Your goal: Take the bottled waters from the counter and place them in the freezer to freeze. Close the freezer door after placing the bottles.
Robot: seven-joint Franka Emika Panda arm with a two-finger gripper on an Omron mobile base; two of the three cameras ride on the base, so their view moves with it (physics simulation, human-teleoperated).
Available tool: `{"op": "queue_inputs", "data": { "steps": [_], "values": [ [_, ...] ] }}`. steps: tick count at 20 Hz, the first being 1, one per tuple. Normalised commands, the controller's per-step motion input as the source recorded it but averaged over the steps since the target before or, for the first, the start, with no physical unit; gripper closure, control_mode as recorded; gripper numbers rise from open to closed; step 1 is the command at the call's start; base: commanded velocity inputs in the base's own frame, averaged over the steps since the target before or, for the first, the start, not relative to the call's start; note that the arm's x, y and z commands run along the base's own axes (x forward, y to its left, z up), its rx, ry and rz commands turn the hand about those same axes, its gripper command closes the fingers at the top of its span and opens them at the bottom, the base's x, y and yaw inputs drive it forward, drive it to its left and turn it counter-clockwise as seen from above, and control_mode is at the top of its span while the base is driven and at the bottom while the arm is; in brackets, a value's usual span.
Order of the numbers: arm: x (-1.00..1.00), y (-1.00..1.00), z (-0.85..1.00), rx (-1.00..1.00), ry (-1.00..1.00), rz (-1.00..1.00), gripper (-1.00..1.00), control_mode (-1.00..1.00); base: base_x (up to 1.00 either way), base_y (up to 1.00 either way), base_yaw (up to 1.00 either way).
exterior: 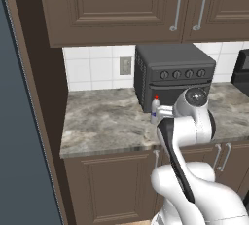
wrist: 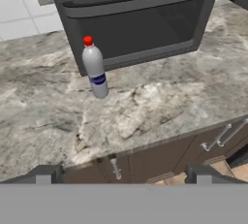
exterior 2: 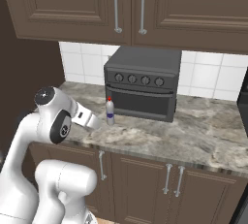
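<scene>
A small whitish-grey plastic bottle with a red cap and a blue label stands upright on the grey-brown marbled stone counter, just in front of the lower left corner of a dark grey toaster oven with a row of round knobs. In the left base view the bottle shows just beside the oven's front corner, partly behind the white arm. In the right base view it stands near the counter's front half, with the arm's forearm reaching toward it from the left.

The two-finger gripper hangs out past the counter's front edge, above the dark brown cabinet doors with grey bar handles, well apart from the bottle. Its two dark fingertips stand wide apart at the bottom of the hand view, with nothing between them.

White square wall tiles run behind the counter, carrying a pale outlet plate, and dark brown upper cabinets hang above the oven. A tall slate blue-grey panel rises along the left edge of the left base view, beside the counter's end.
</scene>
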Motion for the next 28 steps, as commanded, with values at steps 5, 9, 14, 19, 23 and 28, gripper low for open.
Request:
{"op": "queue_inputs", "data": {
  "steps": [5,9,14,19,23,28],
  "values": [
    [0.46,-0.04,-0.45,0.0,-0.07,0.1,-1.0,-1.0,0.0,0.0,0.0],
    [0.29,-0.03,-0.34,0.0,0.0,0.15,-1.0,-1.0,0.0,0.0,0.0],
    [0.31,-0.03,-0.32,0.0,-0.03,0.21,-1.0,-1.0,0.0,0.0,0.0],
    [0.24,-0.25,-0.36,0.0,-0.07,0.18,-1.0,-1.0,0.0,0.0,0.0],
    [0.2,-0.25,-0.23,0.0,-0.1,0.11,-1.0,-1.0,0.0,0.0,0.0],
    [0.17,-0.25,-0.14,0.01,-0.15,0.1,-1.0,-1.0,0.0,0.0,0.0]
  ]
}}
